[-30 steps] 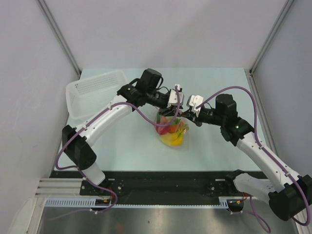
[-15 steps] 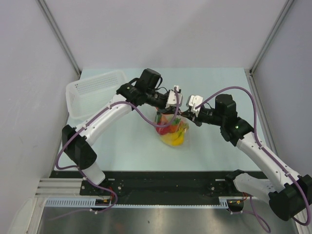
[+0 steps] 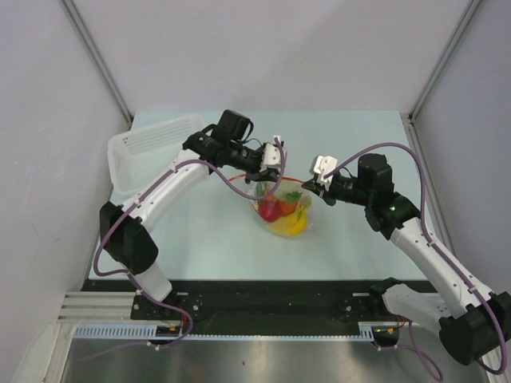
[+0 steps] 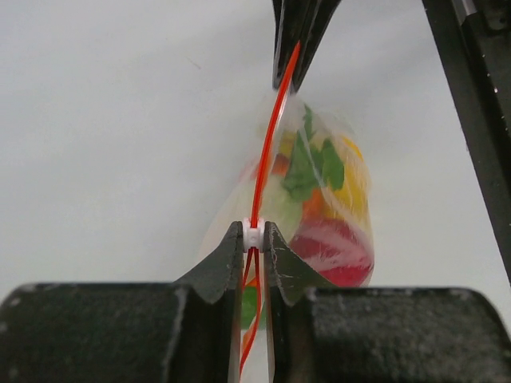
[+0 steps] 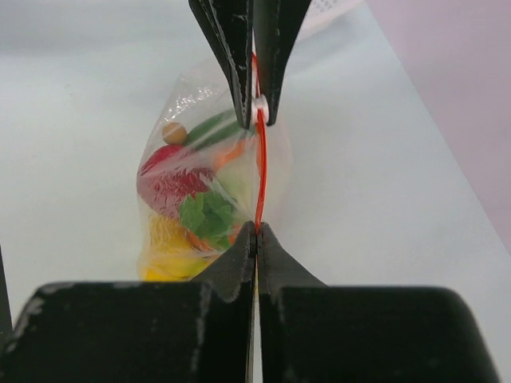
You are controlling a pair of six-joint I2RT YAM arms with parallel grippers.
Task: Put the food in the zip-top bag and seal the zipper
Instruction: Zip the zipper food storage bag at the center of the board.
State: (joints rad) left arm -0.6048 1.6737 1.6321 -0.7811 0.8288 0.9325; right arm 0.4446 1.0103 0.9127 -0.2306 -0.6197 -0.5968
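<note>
The clear zip-top bag [image 3: 284, 212] hangs between my two grippers over the table, with the food inside: red fruit [image 3: 270, 210], yellow banana [image 3: 290, 227], green and orange pieces. My left gripper [image 3: 273, 164] is shut on the white slider [image 4: 254, 235] of the red-orange zipper [image 4: 271, 136]. My right gripper [image 3: 317, 177] is shut on the zipper's other end [image 5: 257, 226]. In the right wrist view the strip [image 5: 260, 171] runs taut up to the slider [image 5: 259, 104] between the left fingers [image 5: 231, 56]. Below the slider the two strips still show apart [image 4: 254, 295].
A white ribbed plastic tray [image 3: 152, 148] stands at the back left of the pale green table [image 3: 359, 136]. Grey walls close in the table at the back and both sides. The arms' base rail runs along the near edge.
My left gripper has slid left along the zipper, away from the right gripper. The strip between them is now longer and the bag has shifted slightly.
</note>
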